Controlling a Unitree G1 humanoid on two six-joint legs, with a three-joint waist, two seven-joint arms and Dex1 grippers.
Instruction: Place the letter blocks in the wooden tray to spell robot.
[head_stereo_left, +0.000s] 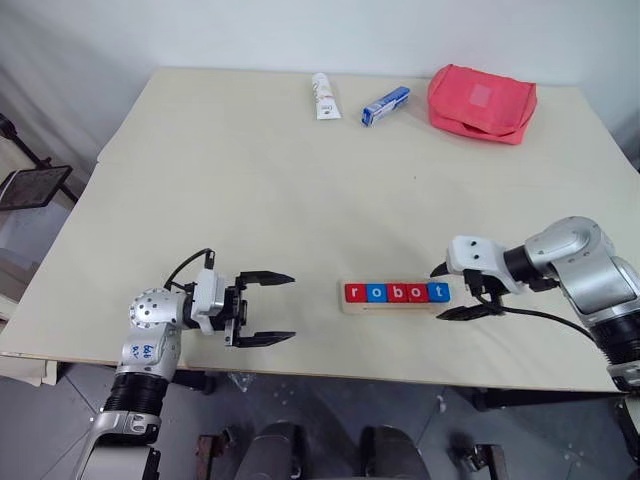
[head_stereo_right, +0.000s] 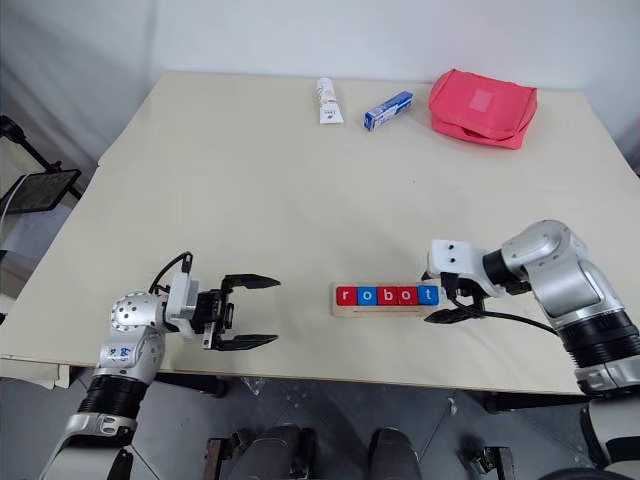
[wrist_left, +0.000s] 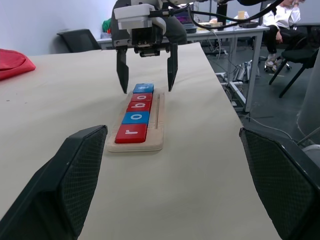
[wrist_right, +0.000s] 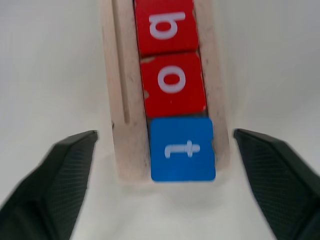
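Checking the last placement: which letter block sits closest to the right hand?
The blue "t" block, at the tray's end beside the open right hand; the other blue block, "o", sits second in the row.

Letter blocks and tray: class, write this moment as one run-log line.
blocks: five in tray, spell robot | right hand: open, straddling t block, not gripping | left hand: open, empty

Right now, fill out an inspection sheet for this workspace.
Surface: pale table, nothing spilled.
Job's things: five letter blocks sit in the wooden tray, reading r, o, b, o, t.
Clutter: white tube, blue-and-white box and red pouch at the far edge.
Grippers: left gripper open, apart from the tray; right gripper open around the tray's t end.
Cables: black cable at the left wrist.
Surroundings: desks, chairs and a seated person in the left wrist view.
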